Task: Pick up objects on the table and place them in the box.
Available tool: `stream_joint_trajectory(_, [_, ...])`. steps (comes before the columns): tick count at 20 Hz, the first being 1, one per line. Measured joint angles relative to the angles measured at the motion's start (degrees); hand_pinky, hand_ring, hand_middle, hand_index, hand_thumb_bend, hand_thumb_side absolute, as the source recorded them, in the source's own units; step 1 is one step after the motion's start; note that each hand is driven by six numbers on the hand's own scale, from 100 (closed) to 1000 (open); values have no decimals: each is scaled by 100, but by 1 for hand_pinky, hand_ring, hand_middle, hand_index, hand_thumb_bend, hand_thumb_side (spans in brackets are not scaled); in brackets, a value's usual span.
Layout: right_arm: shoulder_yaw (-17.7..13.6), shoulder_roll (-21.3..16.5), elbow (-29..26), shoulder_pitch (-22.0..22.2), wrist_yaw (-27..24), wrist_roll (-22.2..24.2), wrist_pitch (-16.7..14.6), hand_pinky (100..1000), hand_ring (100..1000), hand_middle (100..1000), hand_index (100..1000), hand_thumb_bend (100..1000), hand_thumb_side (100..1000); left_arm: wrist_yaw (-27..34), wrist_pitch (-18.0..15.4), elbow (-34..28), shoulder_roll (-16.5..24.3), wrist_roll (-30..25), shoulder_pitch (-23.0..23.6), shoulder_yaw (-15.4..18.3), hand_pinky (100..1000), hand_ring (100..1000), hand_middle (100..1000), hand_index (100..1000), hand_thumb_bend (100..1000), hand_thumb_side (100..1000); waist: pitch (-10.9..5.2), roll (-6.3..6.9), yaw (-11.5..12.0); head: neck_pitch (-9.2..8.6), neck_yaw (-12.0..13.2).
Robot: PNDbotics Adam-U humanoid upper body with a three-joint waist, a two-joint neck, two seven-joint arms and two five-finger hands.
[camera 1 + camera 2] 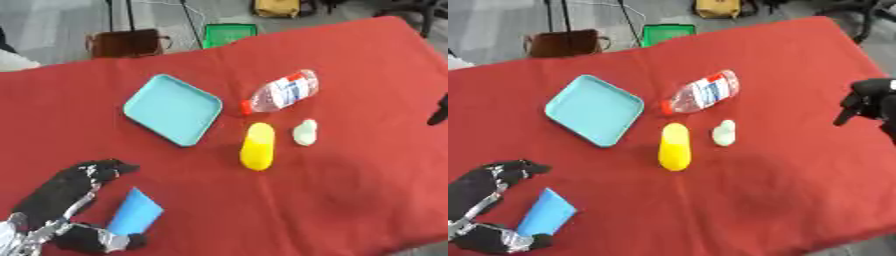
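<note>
At seven o'clock on the bench (350,200), the robot's left hand (66,192) lies with its fingers spread and relaxed, grasping nothing; fingers and thumb bracket a blue wedge-shaped object (136,212) that lies in the gap between them. Whether any finger actually touches the blue piece cannot be told.

Outward from that hand, toward one o'clock of it, sits the teal box (172,109), a shallow square tray lying askew and holding nothing that shows. Just right of the box, a clear bottle (282,92) with a red cap lies on its side. Below it, near the middle of the red cloth, a yellow cup stands upside down, and just beside that, at its three o'clock, a small pale object (304,132).

At three o'clock of the scene the right hand (870,102) hangs above the bench edge, well apart from everything; its fingers look curled, though that is not certain.

The step in hand appears to be the first pick: closing on the blue object. That calls for the left fingers and thumb to draw in round the wedge, lift it clear, then carry it up toward one o'clock and release it over the box.
</note>
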Motion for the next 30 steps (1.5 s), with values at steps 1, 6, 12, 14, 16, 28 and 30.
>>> stream_joint_trajectory(1, [0,0,0,0,0,0,0,577,575,630,813,100,655,-210,30,0,-29,10,-1,-29,770,604,677,885,1000,804,0,0,0,-1,0])
stream_joint_trajectory(6, [12,0,0,-1,0,-1,-1,577,575,630,812,100,655,-1039,138,0,-118,103,-15,-103,717,487,589,861,1000,777,0,-4,1,-2,-1])
stream_joint_trajectory(12, [30,0,1,-2,0,-1,-1,577,575,629,812,100,655,-1371,249,0,-168,140,-14,-133,679,456,559,854,1000,727,0,-17,7,-17,2])
stream_joint_trajectory(14, [30,0,1,-2,0,-1,-1,577,575,629,813,100,655,-1371,278,0,-169,135,-13,-133,672,449,551,851,1000,711,0,-18,0,-29,5])
stream_joint_trajectory(16, [30,0,2,-2,0,-2,-2,577,575,629,813,100,654,-1362,302,0,-170,132,-12,-133,649,419,541,850,963,687,0,-18,-10,-43,7])
stream_joint_trajectory(28, [30,1,3,-2,0,-2,-2,577,575,629,812,100,656,-1136,345,-67,-267,100,2,-132,532,283,527,853,718,459,0,-21,-21,-45,9])
stream_joint_trajectory(30, [30,1,3,-2,0,-1,-1,577,575,629,812,100,656,-1070,359,-69,-279,87,9,-132,522,275,528,855,665,406,0,-20,-22,-45,9])
